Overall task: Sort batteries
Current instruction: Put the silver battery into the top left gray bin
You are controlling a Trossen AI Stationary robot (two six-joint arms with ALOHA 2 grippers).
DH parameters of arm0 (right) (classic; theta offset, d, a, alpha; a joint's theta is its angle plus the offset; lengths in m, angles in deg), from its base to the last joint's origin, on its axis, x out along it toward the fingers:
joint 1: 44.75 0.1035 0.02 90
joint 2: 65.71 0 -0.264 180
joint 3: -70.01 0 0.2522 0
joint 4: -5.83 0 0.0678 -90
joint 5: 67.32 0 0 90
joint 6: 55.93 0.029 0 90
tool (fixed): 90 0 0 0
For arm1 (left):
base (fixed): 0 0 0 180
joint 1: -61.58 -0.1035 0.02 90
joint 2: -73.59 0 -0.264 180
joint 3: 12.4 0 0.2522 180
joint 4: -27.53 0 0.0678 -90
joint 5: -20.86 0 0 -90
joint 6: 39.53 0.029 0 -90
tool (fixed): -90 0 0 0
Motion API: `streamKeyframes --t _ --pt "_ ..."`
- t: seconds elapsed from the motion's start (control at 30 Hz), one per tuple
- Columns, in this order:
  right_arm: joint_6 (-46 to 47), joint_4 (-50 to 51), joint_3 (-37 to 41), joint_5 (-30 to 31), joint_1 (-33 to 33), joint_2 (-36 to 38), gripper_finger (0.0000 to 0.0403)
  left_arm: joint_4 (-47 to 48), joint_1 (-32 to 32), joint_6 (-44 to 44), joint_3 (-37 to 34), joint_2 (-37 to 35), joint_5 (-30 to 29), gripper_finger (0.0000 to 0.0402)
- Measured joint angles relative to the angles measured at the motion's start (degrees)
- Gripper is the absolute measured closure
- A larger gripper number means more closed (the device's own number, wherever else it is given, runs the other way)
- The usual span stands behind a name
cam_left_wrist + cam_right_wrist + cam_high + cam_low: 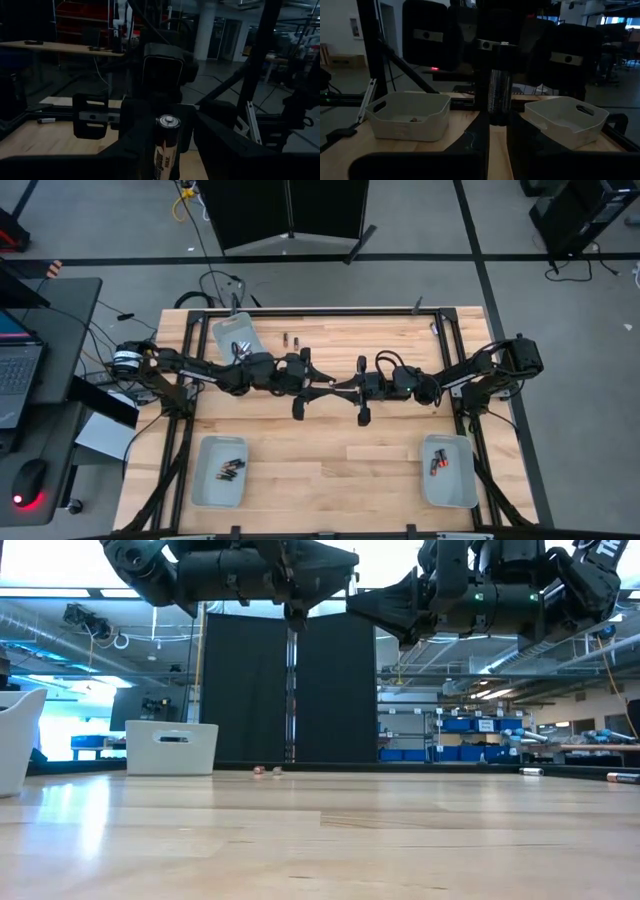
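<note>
Two dark robot arms meet above the middle of a pale wooden table [320, 460], raised well clear of its surface. In the left wrist view, the left gripper [167, 150] is part open around a small dark cylindrical battery [165, 145] with a copper band and silvery top cap, upright between its fingers. The right gripper [499, 125] faces it. In the right wrist view a cylinder stands between the right gripper's fingers, which are nearly pressed together; it appears to be the same battery, gripped from the other side.

This looks like a mid-air handover of one cell between the arms.

Two more small batteries [289, 338] lie on the table near a pale grey plastic tray [234, 335] at the far left. A second grey tray [220, 472] at the near left holds several cells, and a third tray [448, 472] at the near right holds a couple.

The next move probably calls for the left gripper to close and hold firm while the right lets go cleanly, then carry the cell to its proper tray.
</note>
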Motion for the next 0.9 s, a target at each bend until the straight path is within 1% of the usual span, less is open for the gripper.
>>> streamKeyframes --t 0.07,0.17,0.33,0.47,0.6,0.7,0.77,0.9 --pt "0.0 0.1 0.0 -0.1 0.0 0.0 0.0351 0.1 0.0 0.0 -0.1 0.0 0.0 0.0264" --pt "0.0 0.1 0.0 -0.4 0.0 0.0 0.0351 0.0 0.0 0.1 -0.2 0.0 -0.4 0.0283" --pt "0.2 0.1 0.0 -0.4 0.0 0.0 0.035 0.1 0.0 2.8 -0.2 0.0 -1.3 0.035" --pt "0.5 0.1 0.0 -0.4 0.0 0.0 0.0343 0.2 0.0 3.9 -0.2 0.0 -1.5 0.0351" --pt "2.4 0.1 0.0 0.7 0.0 0.0 0.0311 1.9 0.0 5.4 0.4 -0.4 -1.8 0.0351" --pt "3.1 0.2 0.0 2.7 0.0 0.0 0.0275 7.8 0.0 8.0 2.3 -2.2 -2.2 0.0351" --pt "3.1 1.1 0.0 3.6 -0.1 0.0 0.0253 13.7 0.1 10.0 4.0 -4.3 -3.5 0.0351" --pt "3.2 3.9 0.0 4.7 -0.2 0.0 0.0223 30.9 0.1 13.8 7.9 -10.0 -7.4 0.0351"
